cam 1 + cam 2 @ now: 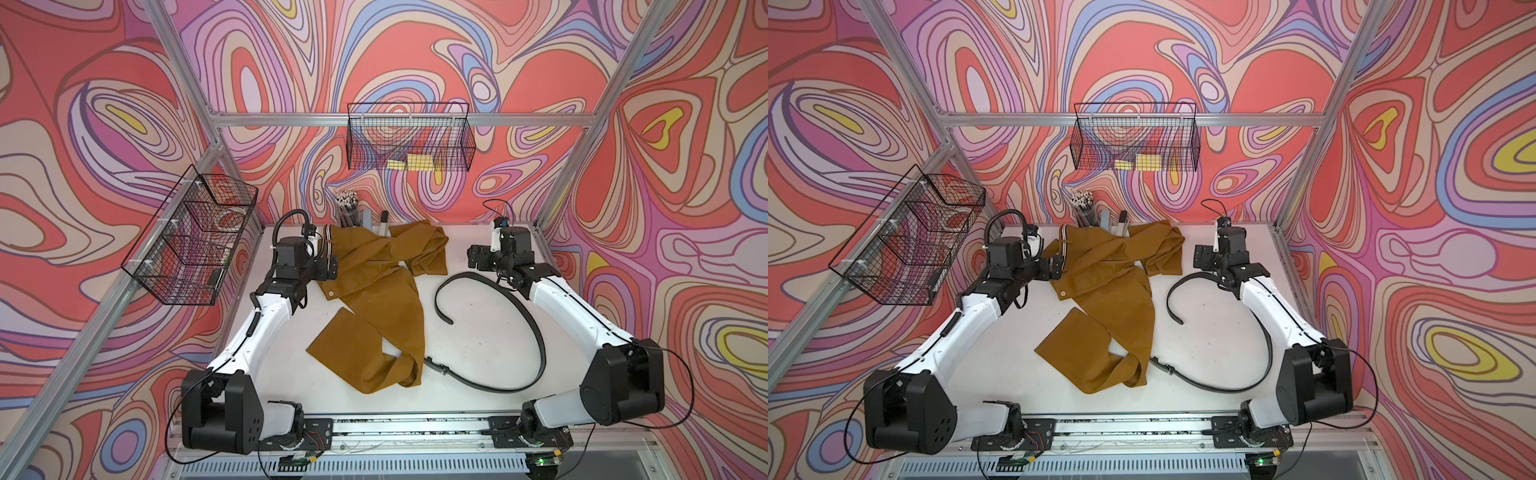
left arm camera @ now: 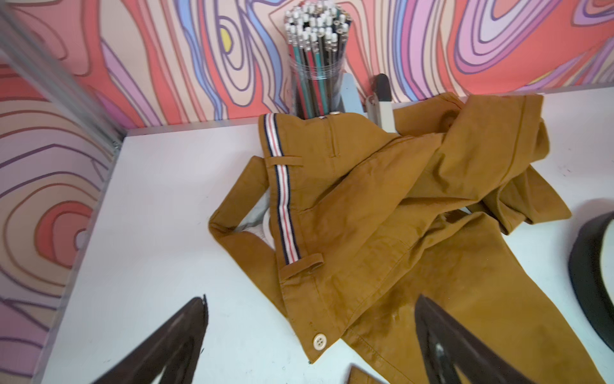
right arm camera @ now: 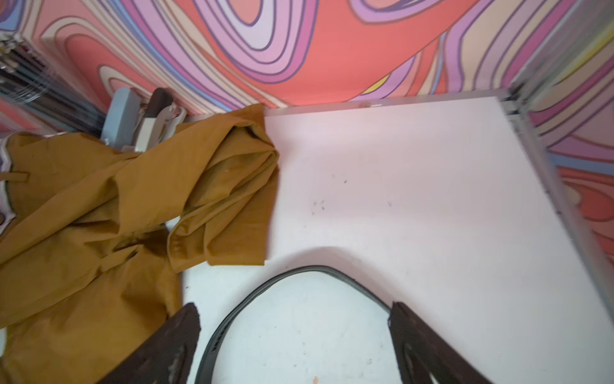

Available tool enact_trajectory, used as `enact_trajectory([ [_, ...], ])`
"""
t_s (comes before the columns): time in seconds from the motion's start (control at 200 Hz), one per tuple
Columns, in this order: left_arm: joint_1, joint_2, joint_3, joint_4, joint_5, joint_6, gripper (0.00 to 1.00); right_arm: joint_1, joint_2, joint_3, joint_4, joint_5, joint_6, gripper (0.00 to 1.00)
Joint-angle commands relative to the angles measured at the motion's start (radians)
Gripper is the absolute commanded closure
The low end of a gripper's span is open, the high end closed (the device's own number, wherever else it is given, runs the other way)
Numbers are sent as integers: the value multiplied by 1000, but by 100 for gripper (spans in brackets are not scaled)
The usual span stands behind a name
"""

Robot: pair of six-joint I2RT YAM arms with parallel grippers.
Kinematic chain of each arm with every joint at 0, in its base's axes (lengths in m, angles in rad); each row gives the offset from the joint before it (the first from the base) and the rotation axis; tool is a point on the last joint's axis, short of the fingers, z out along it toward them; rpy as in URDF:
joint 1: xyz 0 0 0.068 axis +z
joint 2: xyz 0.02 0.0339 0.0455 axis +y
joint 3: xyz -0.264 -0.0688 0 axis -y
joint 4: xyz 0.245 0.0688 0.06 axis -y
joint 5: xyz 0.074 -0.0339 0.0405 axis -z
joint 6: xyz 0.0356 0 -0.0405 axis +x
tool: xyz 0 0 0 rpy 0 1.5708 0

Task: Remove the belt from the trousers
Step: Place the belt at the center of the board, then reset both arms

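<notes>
Belt (image 1: 540, 345) lies clear of the loops, curled on the table (image 1: 478, 332) at 3 o'clock of the trousers (image 1: 374, 299). Its buckle end sits just beside a leg hem at 5 o'clock. Left gripper (image 1: 328, 268) stands wide and empty at the waistband. Right gripper (image 1: 478, 257) stands wide and empty over the belt's far arc. Risk: the right arm crosses that arc, so a low retreat could hook the strap and drag it onto the cloth.

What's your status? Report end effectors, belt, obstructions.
Left end effector open by the waistband, right end effector open over the belt. Belt out of the trousers, curled on the table. Buckle end near a trouser leg.
</notes>
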Motion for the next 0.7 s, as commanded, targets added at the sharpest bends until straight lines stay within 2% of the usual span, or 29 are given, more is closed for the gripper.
enact_trajectory([
  [0.0, 23, -51, -67, 73, -101, -12, 0, -9, -9, -25, 97, 214, 22, 2],
  [0.095, 28, -108, -217, 245, -148, 71, 0, -21, -19, -154, 326, 253, -51, 2],
  [0.205, 39, -123, -346, 384, -138, 147, 0, -25, 11, -296, 603, 255, -174, 2],
  [0.336, 65, -45, -383, 406, -69, 101, 0, -35, 92, -332, 661, 212, -187, 2],
  [0.486, 82, 75, -427, 612, 13, 18, 0, -42, 146, -463, 932, 203, -171, 2],
  [0.541, 92, 114, -384, 542, 33, 13, 0, -48, 150, -474, 968, 188, -183, 2],
  [0.616, 99, 151, -395, 576, 71, 17, 0, -62, 177, -505, 1105, 161, -212, 2],
  [0.691, 100, 175, -474, 750, 88, 23, 0, -82, 208, -503, 1149, 126, -222, 2],
])
